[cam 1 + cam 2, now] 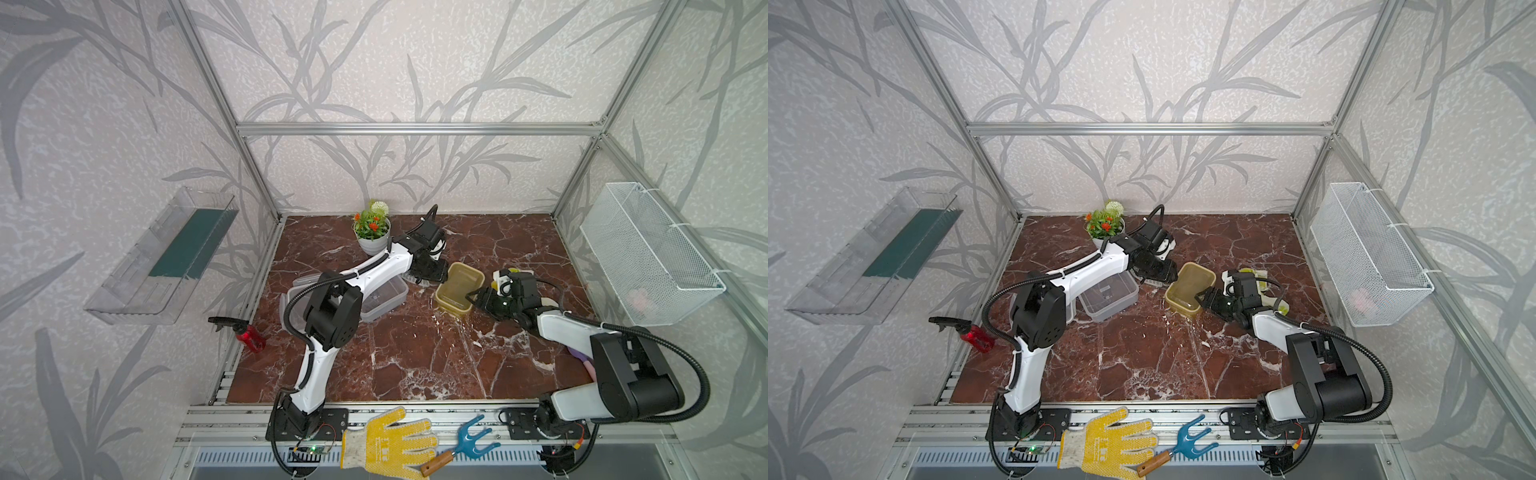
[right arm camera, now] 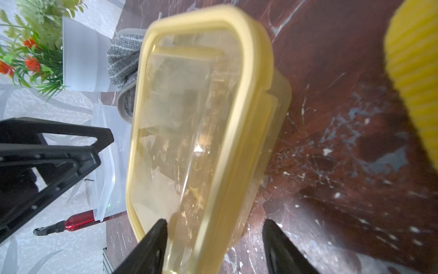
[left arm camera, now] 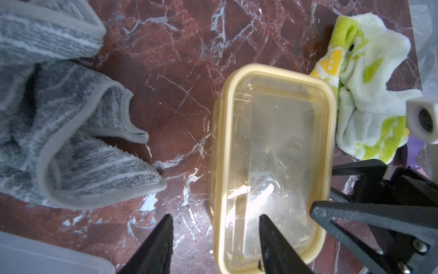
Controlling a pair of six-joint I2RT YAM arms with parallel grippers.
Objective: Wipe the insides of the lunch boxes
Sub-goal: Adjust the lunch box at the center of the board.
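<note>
Two lunch boxes sit open on the marble surface [image 1: 415,357]. The clear greyish box [image 1: 382,297] is left of centre, partly under the left arm. The amber box [image 1: 459,291] is at the centre, between the two arms.

Both grippers are at the amber box. The left gripper [image 3: 214,217] has its fingers moderately apart, one outside the box's left wall and one over the inside, with a gap on each side of the rim. The right gripper [image 2: 213,220] straddles the right wall in the same way, fingers apart and apparently not pressing on it. Neither holds a cloth.

A grey striped cloth [image 3: 71,142] lies crumpled on the surface just left of the amber box. A green-and-white cloth [image 3: 369,95] lies just to its right.

The amber box looks like thin, glossy moulded plastic, so it is probably light and slick and likely to skid on the polished stone if pushed from one side. Its walls would likely flex under a hard pinch. The thickened rim is the stiffest part, so it is the best place to grip, with one finger inside and one outside. One arm would need to pin the box there while the other wipes. The cloths are soft and limp, best pinched at a raised fold.
</note>
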